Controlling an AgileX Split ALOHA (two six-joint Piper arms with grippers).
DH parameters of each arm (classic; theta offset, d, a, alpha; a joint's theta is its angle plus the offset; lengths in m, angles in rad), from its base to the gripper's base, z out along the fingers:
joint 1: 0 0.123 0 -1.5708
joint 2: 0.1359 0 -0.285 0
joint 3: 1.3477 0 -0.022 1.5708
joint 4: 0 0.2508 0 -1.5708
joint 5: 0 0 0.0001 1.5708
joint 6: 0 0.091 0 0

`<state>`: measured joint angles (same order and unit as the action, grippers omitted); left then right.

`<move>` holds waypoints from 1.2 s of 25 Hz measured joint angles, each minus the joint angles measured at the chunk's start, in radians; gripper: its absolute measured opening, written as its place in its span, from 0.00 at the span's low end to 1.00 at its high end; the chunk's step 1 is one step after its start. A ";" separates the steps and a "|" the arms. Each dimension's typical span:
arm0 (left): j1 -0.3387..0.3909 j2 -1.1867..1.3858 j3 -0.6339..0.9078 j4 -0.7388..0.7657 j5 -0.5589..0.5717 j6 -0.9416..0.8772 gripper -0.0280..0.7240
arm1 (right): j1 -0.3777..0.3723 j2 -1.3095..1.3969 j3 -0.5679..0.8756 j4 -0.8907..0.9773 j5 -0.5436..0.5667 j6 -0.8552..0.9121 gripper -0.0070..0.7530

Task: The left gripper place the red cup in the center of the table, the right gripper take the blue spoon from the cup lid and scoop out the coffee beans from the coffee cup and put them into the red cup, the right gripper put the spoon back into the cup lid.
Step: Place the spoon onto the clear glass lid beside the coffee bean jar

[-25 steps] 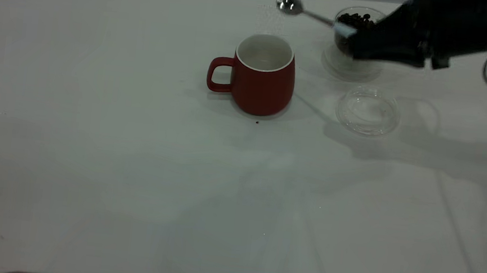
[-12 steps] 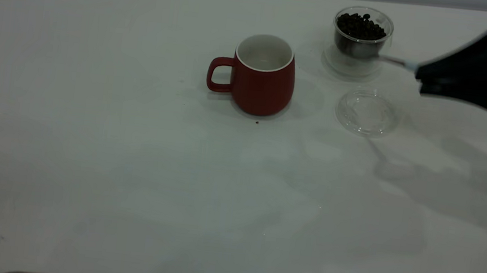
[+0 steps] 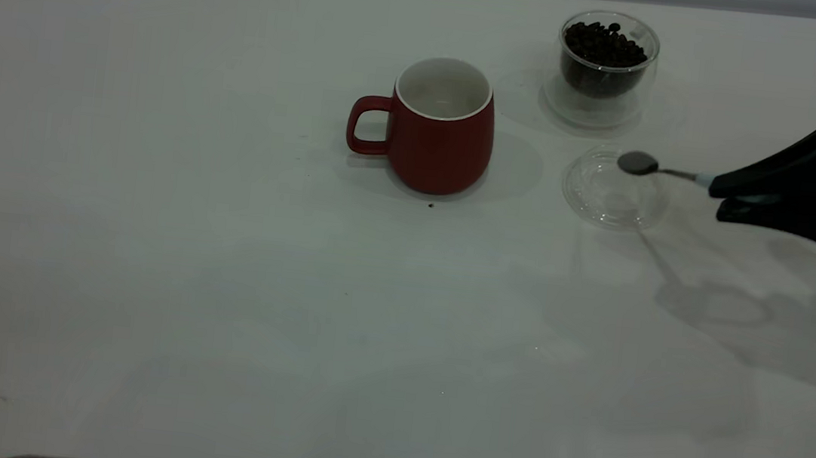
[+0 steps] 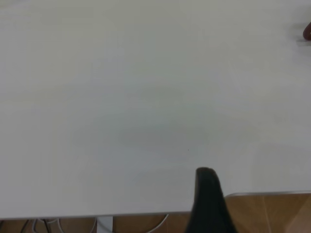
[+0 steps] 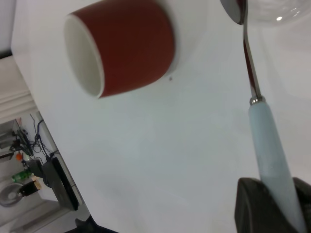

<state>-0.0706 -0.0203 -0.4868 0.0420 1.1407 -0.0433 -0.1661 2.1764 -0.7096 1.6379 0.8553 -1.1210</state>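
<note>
The red cup (image 3: 440, 137) stands upright mid-table, handle to the left; it also shows in the right wrist view (image 5: 126, 46). My right gripper (image 3: 718, 199) (image 5: 274, 208) is at the right, shut on the pale blue handle of the blue spoon (image 3: 668, 171) (image 5: 262, 131). The spoon's metal bowl hovers over the clear cup lid (image 3: 608, 197) (image 5: 286, 12). Behind the lid stands the glass coffee cup (image 3: 604, 75) holding coffee beans (image 3: 603, 43). My left gripper (image 4: 209, 204) is parked at the table's edge, out of the exterior view.
The white table (image 3: 221, 278) stretches wide to the left and front of the red cup. One small dark speck (image 3: 431, 205) lies just in front of the red cup. The right arm's shadow falls on the table at the front right.
My right gripper has carried the spoon from behind the red cup, past the coffee cup, back to the right and down; the spoon's bowl now hangs over the cup lid.
</note>
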 joint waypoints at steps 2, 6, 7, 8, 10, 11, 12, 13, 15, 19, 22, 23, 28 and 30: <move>0.000 0.000 0.000 0.000 0.000 0.000 0.82 | 0.000 0.045 -0.028 0.005 0.009 -0.001 0.16; 0.000 0.000 0.000 0.000 0.000 0.000 0.82 | 0.000 0.114 -0.080 0.012 0.026 -0.015 0.16; 0.000 0.000 0.000 0.000 0.000 0.000 0.82 | 0.000 0.126 -0.090 0.014 0.028 -0.016 0.16; 0.000 0.000 0.000 0.000 0.000 0.000 0.82 | 0.000 0.140 -0.103 0.015 0.029 -0.016 0.16; 0.000 0.000 0.000 0.000 0.000 0.000 0.82 | 0.000 0.166 -0.127 0.021 0.034 -0.018 0.16; 0.000 0.000 0.000 0.000 0.000 0.000 0.82 | 0.000 0.176 -0.136 0.023 0.035 -0.020 0.16; 0.000 0.000 0.000 0.000 0.000 0.000 0.82 | 0.000 0.186 -0.147 0.028 0.037 -0.024 0.16; 0.000 0.000 0.000 0.000 0.000 0.000 0.82 | 0.000 0.197 -0.157 0.031 0.037 -0.028 0.16; 0.000 0.000 0.000 0.000 0.000 0.000 0.82 | 0.000 0.216 -0.175 0.036 0.044 -0.038 0.16; 0.000 0.000 0.000 0.000 0.000 0.000 0.82 | 0.000 0.234 -0.201 0.049 0.051 -0.057 0.16; 0.000 0.000 0.000 0.000 0.000 0.000 0.82 | 0.000 0.234 -0.206 0.070 0.051 -0.078 0.16; 0.000 0.000 0.000 0.000 0.000 0.000 0.82 | 0.000 0.234 -0.206 0.078 0.050 -0.086 0.16; 0.000 0.000 0.000 0.000 0.000 0.003 0.82 | 0.005 0.234 -0.207 0.098 0.050 -0.103 0.16; 0.000 0.000 0.000 0.000 0.000 0.004 0.82 | 0.012 0.234 -0.207 0.100 0.050 -0.103 0.16</move>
<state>-0.0706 -0.0203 -0.4868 0.0420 1.1407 -0.0394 -0.1537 2.4103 -0.9166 1.7377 0.9049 -1.2243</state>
